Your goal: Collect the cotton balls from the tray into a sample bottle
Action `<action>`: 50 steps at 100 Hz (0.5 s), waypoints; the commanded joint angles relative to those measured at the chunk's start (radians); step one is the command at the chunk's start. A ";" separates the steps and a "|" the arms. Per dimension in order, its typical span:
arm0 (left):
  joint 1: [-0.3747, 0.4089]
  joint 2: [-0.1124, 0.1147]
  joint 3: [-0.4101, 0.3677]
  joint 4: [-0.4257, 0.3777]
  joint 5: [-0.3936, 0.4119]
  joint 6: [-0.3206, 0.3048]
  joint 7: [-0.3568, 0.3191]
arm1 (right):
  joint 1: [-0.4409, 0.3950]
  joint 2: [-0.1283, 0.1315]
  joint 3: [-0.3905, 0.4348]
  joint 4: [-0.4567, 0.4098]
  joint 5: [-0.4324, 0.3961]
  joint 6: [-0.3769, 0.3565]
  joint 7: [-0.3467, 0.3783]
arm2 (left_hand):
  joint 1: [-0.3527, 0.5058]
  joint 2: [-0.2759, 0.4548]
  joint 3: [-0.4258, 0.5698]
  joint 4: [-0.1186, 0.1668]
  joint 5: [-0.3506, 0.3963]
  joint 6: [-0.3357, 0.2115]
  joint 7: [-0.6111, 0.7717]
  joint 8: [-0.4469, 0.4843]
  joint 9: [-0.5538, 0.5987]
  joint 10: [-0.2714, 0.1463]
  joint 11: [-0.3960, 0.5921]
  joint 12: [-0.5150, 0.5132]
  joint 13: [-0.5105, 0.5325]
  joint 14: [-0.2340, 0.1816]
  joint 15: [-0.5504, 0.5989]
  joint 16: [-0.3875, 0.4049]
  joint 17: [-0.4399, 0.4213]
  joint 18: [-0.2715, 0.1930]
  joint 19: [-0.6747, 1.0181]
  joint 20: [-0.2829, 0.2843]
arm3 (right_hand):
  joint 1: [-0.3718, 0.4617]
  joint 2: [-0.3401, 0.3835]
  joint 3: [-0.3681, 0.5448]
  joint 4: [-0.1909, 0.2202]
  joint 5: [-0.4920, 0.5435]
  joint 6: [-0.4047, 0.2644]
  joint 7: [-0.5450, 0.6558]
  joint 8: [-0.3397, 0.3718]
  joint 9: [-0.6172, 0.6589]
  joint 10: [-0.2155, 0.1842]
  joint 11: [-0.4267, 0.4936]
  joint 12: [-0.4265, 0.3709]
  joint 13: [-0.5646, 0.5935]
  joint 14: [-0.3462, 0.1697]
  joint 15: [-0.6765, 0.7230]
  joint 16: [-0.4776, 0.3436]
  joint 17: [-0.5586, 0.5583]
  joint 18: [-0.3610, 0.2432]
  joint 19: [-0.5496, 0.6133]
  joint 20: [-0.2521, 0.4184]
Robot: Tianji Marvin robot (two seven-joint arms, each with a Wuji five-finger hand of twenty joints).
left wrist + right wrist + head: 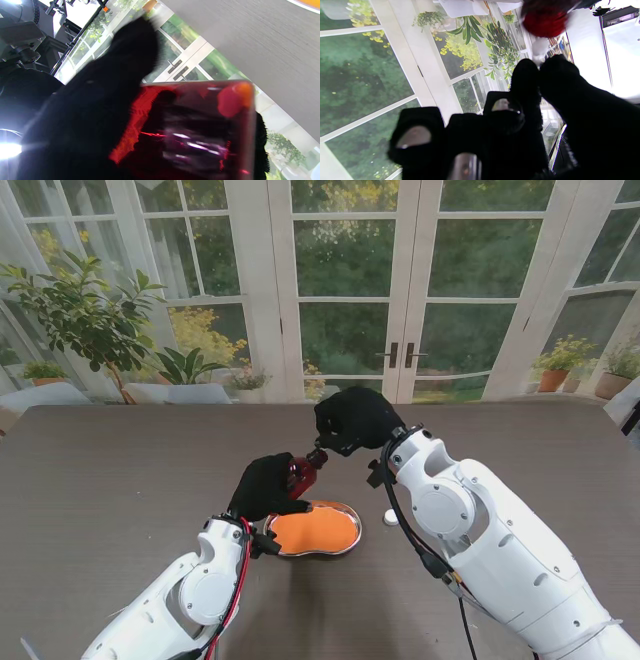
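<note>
From the stand camera you see a wide brown desk [120, 470] with bare surface on every side of the work: the far edge runs under the glass doors, and the left and right edges are well away from both arms. The tray [352, 537] sits near the middle of the desk, on the side closer to you, a shiny metal rim around an orange floor. Your left hand [266, 487] is wrapped round a red bottle [301, 474], which is lifted over the tray's far-left rim and tilted with its mouth toward the right hand. Your right hand [354, 420] hangs just beyond the bottle's mouth, fingers drawn together; from here you cannot see what they pinch. One white bottle cap [390, 518] lies on the desk just right of the tray, touching neither hand.

In the left wrist camera the bottle [195, 130] fills the view, see-through red with blurred highlights, and black-gloved fingers [105, 100] are curled against its side. A strip of bare desk [262, 45] shows past it.

In the right wrist camera the thumb and a fingertip [525, 75] are closed on a small white tuft [540, 48], right at the bottle's red mouth [545, 21]. The other fingers are curled in.
</note>
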State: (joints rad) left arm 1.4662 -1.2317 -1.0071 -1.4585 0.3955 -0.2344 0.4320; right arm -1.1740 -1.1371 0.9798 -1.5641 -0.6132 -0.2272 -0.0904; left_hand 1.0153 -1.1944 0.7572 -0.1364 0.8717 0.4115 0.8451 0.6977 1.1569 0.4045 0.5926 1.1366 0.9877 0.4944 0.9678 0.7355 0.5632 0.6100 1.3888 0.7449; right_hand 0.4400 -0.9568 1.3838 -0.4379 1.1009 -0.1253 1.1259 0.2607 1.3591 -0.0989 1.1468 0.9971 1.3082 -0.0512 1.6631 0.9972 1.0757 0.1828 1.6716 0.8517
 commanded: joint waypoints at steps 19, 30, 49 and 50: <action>0.004 -0.002 -0.001 -0.008 -0.003 0.002 -0.018 | 0.006 -0.006 -0.005 0.006 0.004 0.004 0.011 | 0.122 0.751 0.118 -0.009 0.076 -0.130 0.137 0.016 0.030 -0.005 0.009 0.021 0.029 0.052 0.068 0.016 -0.011 -0.036 0.045 0.023 | 0.005 0.003 0.021 0.037 -0.011 0.086 0.014 0.034 0.083 0.000 0.039 0.023 0.011 -0.109 0.094 0.007 0.021 -0.005 0.096 0.019; 0.003 -0.003 -0.002 -0.006 -0.003 0.000 -0.015 | 0.007 -0.006 -0.009 0.010 0.005 0.003 0.012 | 0.124 0.751 0.118 -0.008 0.074 -0.129 0.136 0.015 0.029 -0.004 0.009 0.021 0.028 0.052 0.067 0.016 -0.011 -0.036 0.045 0.023 | 0.004 0.003 0.020 0.036 -0.011 0.085 0.014 0.034 0.083 0.000 0.039 0.023 0.011 -0.108 0.094 0.007 0.021 -0.005 0.096 0.019; 0.001 -0.005 -0.002 -0.005 -0.006 0.001 -0.012 | 0.005 -0.006 -0.008 0.007 0.004 0.001 0.010 | 0.125 0.753 0.117 -0.008 0.074 -0.128 0.136 0.016 0.028 -0.005 0.009 0.022 0.028 0.052 0.068 0.017 -0.011 -0.035 0.045 0.023 | 0.004 0.003 0.020 0.036 -0.011 0.085 0.014 0.034 0.082 0.001 0.040 0.024 0.011 -0.110 0.094 0.007 0.021 -0.005 0.096 0.020; 0.000 -0.005 -0.002 -0.005 -0.006 0.001 -0.011 | 0.005 -0.006 -0.008 0.007 0.004 0.001 0.010 | 0.125 0.753 0.117 -0.008 0.074 -0.127 0.136 0.016 0.028 -0.004 0.009 0.022 0.027 0.052 0.068 0.017 -0.011 -0.035 0.045 0.023 | 0.004 0.004 0.021 0.037 -0.011 0.085 0.014 0.034 0.082 0.001 0.040 0.024 0.011 -0.110 0.094 0.007 0.021 -0.005 0.096 0.020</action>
State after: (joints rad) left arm 1.4678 -1.2316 -1.0074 -1.4599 0.3942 -0.2335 0.4347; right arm -1.1651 -1.1390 0.9722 -1.5527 -0.6058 -0.2252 -0.0922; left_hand 1.0203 -1.1982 0.7827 -0.1348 0.8765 0.4115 0.8454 0.6971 1.1573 0.4041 0.5926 1.1375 0.9877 0.4944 0.9683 0.7354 0.5611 0.6101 1.3840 0.7449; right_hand 0.4400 -0.9568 1.3838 -0.4380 1.1009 -0.1248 1.1259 0.2609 1.3591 -0.0989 1.1468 0.9975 1.3082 -0.0512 1.6632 0.9972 1.0757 0.1828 1.6726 0.8519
